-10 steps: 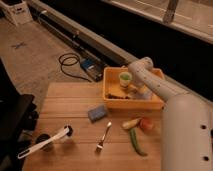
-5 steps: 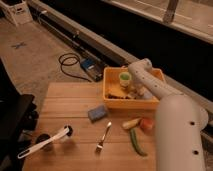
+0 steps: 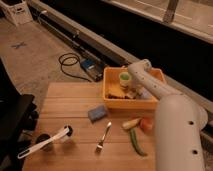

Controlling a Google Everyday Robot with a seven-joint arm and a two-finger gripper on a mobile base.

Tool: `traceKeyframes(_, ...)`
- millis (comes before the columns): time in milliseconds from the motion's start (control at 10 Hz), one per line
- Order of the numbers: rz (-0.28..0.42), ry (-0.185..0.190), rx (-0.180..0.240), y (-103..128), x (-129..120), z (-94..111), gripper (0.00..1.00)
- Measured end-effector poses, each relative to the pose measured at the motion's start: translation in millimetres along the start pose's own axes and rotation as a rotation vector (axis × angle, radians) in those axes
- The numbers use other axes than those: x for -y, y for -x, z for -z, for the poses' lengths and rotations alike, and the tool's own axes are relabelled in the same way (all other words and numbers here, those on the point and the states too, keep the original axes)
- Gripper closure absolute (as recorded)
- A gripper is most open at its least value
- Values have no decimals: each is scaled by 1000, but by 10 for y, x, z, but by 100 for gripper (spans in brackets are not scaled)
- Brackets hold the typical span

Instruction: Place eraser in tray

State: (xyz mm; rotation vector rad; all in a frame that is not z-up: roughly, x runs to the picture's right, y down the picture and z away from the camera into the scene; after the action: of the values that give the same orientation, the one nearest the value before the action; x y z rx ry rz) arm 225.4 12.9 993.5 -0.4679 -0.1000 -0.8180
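Nearest us, on the wooden table [image 3: 70,102], lie a white-handled brush [image 3: 44,143], a fork [image 3: 104,136] and a green pod [image 3: 136,142], with our thick white arm [image 3: 177,132] rising at the right. Beyond them a blue block [image 3: 97,113] sits just short of the tray [image 3: 125,104], and a pale piece [image 3: 131,123] touches a red one [image 3: 146,124]. The yellow tray stands at the table's far edge, holding a green cup [image 3: 124,78] and small tan bits. Our arm bends over it and the gripper [image 3: 133,91] reaches down inside, among those bits. It is slightly parted and closing, but whether it holds anything, we cannot tell. Which item is the eraser we cannot tell either. Farther off, a black cable [image 3: 70,62] coils on the floor.
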Motion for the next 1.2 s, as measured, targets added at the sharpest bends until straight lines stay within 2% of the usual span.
traceKeyframes(100,-14,-5,-18,-19,4,50,96)
traceKeyframes(200,-39,-8,-46,-71,-22,146,100)
traceKeyframes(600,-172,-30,-181,-370,-170,693,100)
traceKeyframes(800,-271,-64,-253,-565,-294,1037,100)
traceKeyframes(1100,-363,-108,-303,-691,-389,1270,100)
traceKeyframes(1200,-373,-109,-305,-713,-398,1302,100)
